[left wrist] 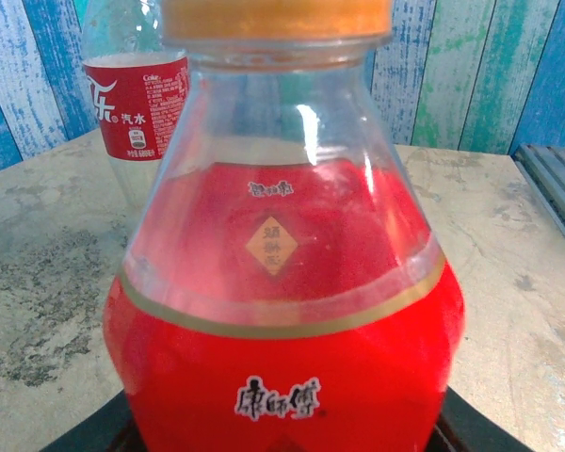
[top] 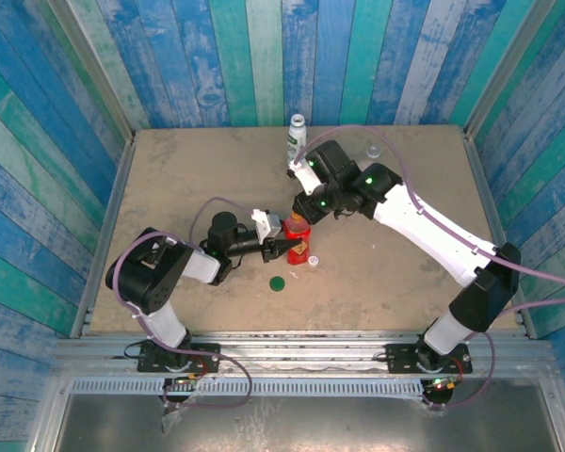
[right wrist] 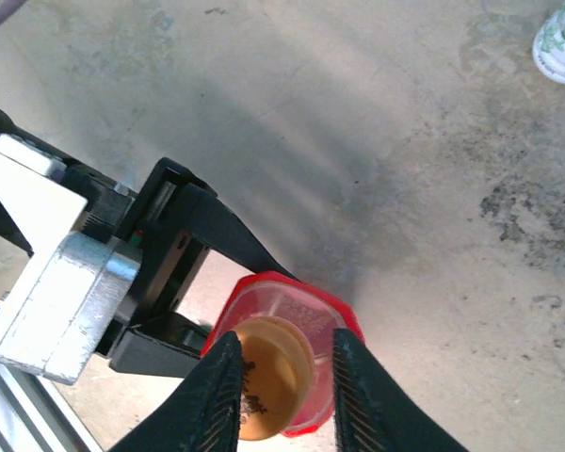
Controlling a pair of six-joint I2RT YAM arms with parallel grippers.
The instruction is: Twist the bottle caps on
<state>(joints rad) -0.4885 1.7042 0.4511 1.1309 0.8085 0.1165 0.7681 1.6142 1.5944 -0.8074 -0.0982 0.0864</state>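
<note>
Red bottle (top: 299,247) upright, mid-surface, orange cap (right wrist: 268,377) seated on its neck (thread engagement not discernible). Green cap (top: 277,282) and white cap (top: 314,261) lie loose nearby. White-labelled bottle (top: 298,135) upright at far edge. Clear red-labelled bottle (left wrist: 137,104) upright, behind red bottle.

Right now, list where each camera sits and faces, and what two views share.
Top external: above, behind, facing down on the beige table; left arm, right arm show.
Left wrist: low, level, facing the red plastic bottle; its dark fingers at bottom.
Right wrist: overhead, facing down on the round orange cap straddled by right gripper.
Shared: top and right wrist show left gripper clamping that bottle.
</note>
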